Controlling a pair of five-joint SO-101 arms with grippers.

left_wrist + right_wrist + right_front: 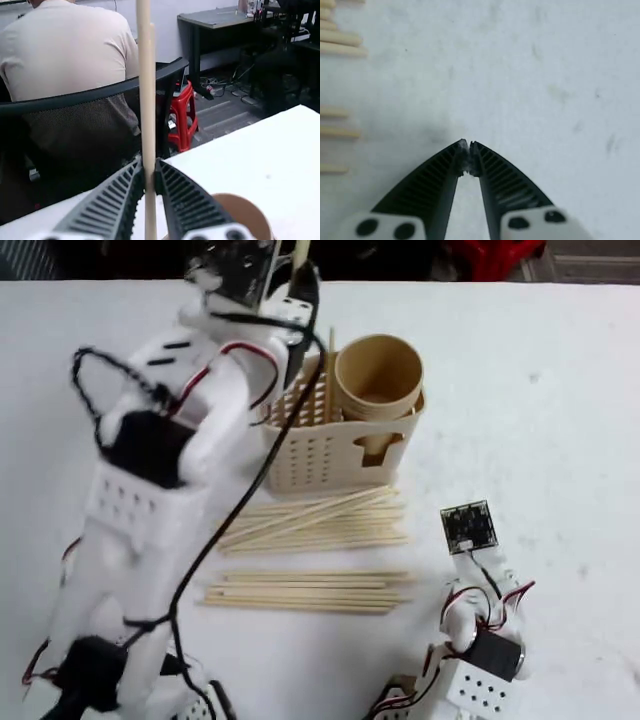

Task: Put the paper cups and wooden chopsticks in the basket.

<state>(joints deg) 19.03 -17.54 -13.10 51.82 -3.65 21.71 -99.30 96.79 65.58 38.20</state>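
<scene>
Risk: left gripper [148, 169] pinches one chopstick [145, 75] upright above basket [330, 455] holding paper cup [378, 370]; thin hold, stick may pivot/slip & drop onto table [560, 390]; right gripper [466, 150] pressed together, empty, near loose chopsticks [315, 522].

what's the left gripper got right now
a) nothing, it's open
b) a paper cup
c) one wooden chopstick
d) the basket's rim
c: in the left wrist view the left gripper is shut on a single chopstick that stands upright between its fingers, with the paper cup below it.
</scene>
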